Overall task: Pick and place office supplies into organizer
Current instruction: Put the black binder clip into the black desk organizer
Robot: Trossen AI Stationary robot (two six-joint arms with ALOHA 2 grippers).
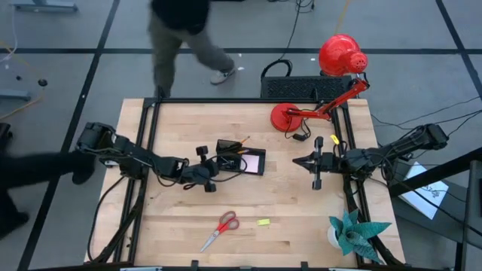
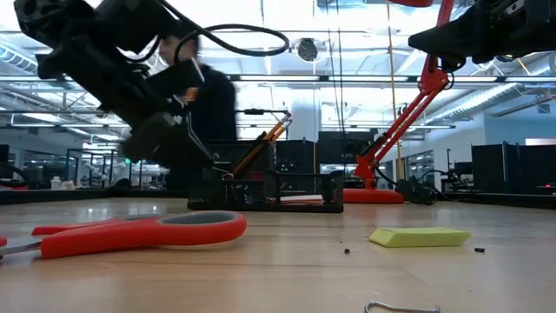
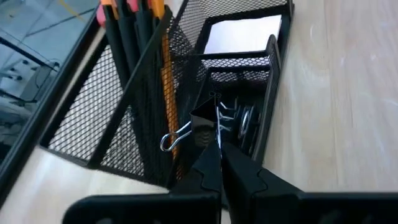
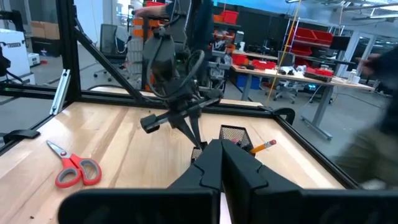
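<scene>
The organizer (image 1: 241,159), a black mesh tray, stands mid-table with orange and black pencils (image 3: 130,28) upright in its cup and a note pad (image 3: 241,34) in a flat bay. My left gripper (image 3: 217,149) reaches its left end, shut on a small black clip (image 3: 203,119) above a bay holding other clips (image 3: 241,121). Red-handled scissors (image 1: 220,229) and a yellow piece (image 1: 263,222) lie flat near the table's front edge. To the right of the organizer, my right gripper (image 1: 301,160) hovers shut on nothing. My left gripper pinches one of the clip's silver wire handles between its two fingertips. It comes slanting down from the table's left side. The other silver wire handle (image 3: 169,142) sticks out sideways. The clip hangs over the organizer's clip bay; whether it touches the mesh I cannot tell.
A red desk lamp (image 1: 324,83) stands at the far right and a teal paper plant (image 1: 354,233) at the near right corner. A bent wire piece (image 2: 401,306) lies on the table near the low camera. A person (image 1: 181,34) walks beyond the far edge.
</scene>
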